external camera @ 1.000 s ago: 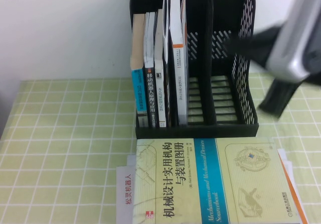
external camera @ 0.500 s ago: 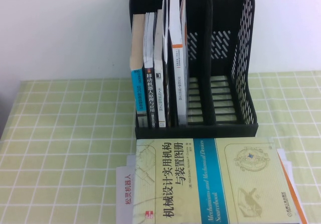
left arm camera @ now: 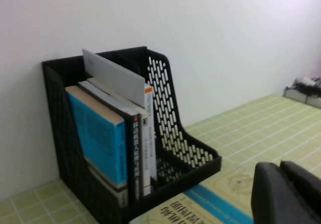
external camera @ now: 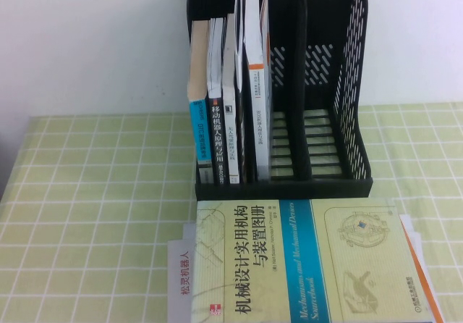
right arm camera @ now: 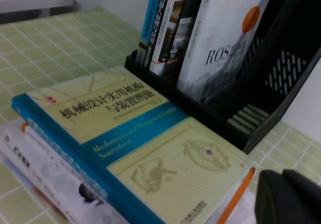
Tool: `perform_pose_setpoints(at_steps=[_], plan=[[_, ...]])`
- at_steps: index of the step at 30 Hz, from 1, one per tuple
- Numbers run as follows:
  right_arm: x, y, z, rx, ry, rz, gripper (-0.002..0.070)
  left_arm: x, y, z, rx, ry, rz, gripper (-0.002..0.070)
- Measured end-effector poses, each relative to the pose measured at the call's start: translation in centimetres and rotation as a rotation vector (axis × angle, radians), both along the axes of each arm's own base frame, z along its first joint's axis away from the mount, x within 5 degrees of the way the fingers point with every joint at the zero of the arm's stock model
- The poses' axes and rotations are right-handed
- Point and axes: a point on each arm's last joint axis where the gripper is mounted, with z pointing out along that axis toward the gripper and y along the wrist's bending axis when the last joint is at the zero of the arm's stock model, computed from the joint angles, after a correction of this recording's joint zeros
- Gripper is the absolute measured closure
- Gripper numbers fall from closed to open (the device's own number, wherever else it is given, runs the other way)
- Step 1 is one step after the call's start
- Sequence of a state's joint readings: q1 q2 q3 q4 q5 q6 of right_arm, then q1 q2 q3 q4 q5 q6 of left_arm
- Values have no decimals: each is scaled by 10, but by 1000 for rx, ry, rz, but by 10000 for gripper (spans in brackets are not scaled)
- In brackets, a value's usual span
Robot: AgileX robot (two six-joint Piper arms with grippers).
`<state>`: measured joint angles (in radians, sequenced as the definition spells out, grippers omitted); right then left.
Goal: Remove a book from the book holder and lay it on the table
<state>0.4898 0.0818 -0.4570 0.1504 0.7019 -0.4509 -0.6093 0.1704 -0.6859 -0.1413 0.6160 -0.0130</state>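
Right hand (right arm camera: 288,196) closed, fingers together on nothing, moving well above the worktop near the book's outer corner; only its dark tip shows in its wrist view, none of it in the high view. Just off that hand: the book (external camera: 311,261) lying flat, cover up, cream-green with a blue band, on a small stack of other books and papers (right arm camera: 45,169), white and orange edges sticking out underneath. Beyond the book from the right hand, the book holder (external camera: 340,84) stands upright on the worktop (external camera: 94,193), book's far edge right up against its front lip. Holder slots nearest the right hand are bare; farther slots hold upright books, white ROS book (right arm camera: 225,38) first, then darker spines, then a blue-spined one (left arm camera: 98,136) at the far end. Left hand (left arm camera: 286,194) on the opposite side of the holder, dark body visible in its own view only, can't tell if fingers are apart or together. Green-white checked cloth across the worktop, plain white wall (external camera: 87,40) behind.
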Motion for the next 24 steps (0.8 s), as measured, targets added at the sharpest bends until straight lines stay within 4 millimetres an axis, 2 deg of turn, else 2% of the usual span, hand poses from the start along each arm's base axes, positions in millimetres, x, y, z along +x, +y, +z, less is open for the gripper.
perform_pose_setpoints(at_steps=[4,9,13,24], plan=[[10,5,-34,47,36,-24,678,18,-11,-30,85,-70,11,678],[14,7,-33,125,-4,-32,678,28,-18,-50,48,-69,12,678],[13,8,-34,143,12,-26,678,30,-19,-54,44,-59,10,678],[17,10,-55,116,72,-28,678,29,-19,-54,35,-61,10,678]])
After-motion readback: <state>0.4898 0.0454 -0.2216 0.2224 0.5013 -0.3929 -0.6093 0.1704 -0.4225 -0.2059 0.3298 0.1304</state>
